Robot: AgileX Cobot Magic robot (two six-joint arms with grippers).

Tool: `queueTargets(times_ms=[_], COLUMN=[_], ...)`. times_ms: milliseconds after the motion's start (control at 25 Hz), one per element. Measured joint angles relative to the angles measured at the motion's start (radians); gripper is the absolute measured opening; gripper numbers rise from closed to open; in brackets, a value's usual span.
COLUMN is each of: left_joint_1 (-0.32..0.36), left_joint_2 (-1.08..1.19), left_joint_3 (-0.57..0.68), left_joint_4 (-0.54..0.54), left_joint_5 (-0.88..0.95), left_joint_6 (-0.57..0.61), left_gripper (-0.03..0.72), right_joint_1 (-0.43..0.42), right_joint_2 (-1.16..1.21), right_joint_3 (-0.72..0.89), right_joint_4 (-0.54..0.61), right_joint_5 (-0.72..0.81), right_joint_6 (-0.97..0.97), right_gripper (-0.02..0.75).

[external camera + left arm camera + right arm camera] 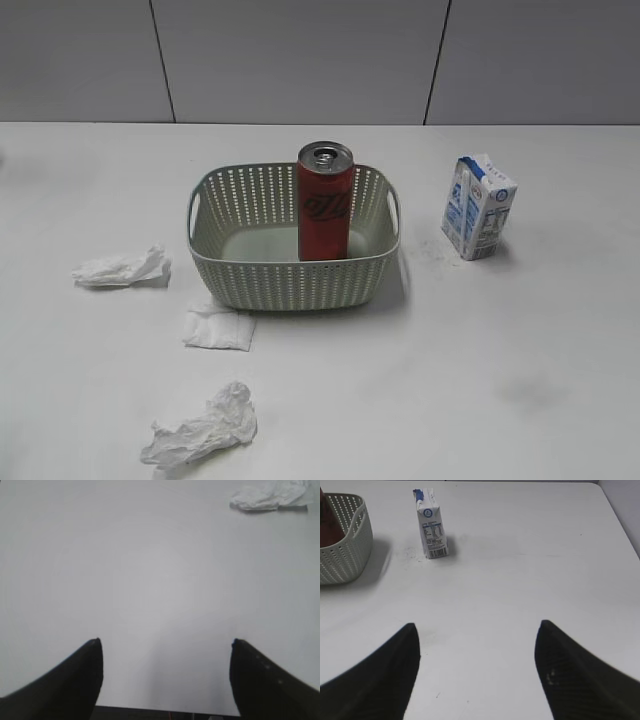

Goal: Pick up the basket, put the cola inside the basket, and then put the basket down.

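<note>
Sage-green plastic, one basket sits on the white table with one red cola can standing upright inside it, its silver top above the wall. One blue-and-white carton stands on the table beside the basket, apart from it. Three crumpled white tissues lie on the table near the basket: one, a second, a third.

Both grippers are released, jaws spread wide over bare table, holding nothing. Ahead of the right gripper and to its left stand the carton and, further left, the basket. Ahead of the left gripper, far to its right, lies one tissue.
</note>
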Motion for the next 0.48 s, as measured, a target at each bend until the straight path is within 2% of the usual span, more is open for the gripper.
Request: queueTargets(times_ms=[160,480], left_joint_1=[0.0,0.0], left_joint_2=[-0.184,-0.503], left_joint_3=[0.086,0.095], left_joint_4=[-0.004,-0.007], left_joint_5=[-0.005,-0.009], left_joint_6=[0.0,0.0], left_gripper=[0.594,0.591], right_joint_1=[0.0,0.0], right_joint_2=[0.0,0.0], right_joint_3=[0.0,0.0], right_joint_4=[0.0,0.0], right_joint_5=[0.0,0.0], right_joint_6=[0.0,0.001], right_gripper=[0.539,0.539])
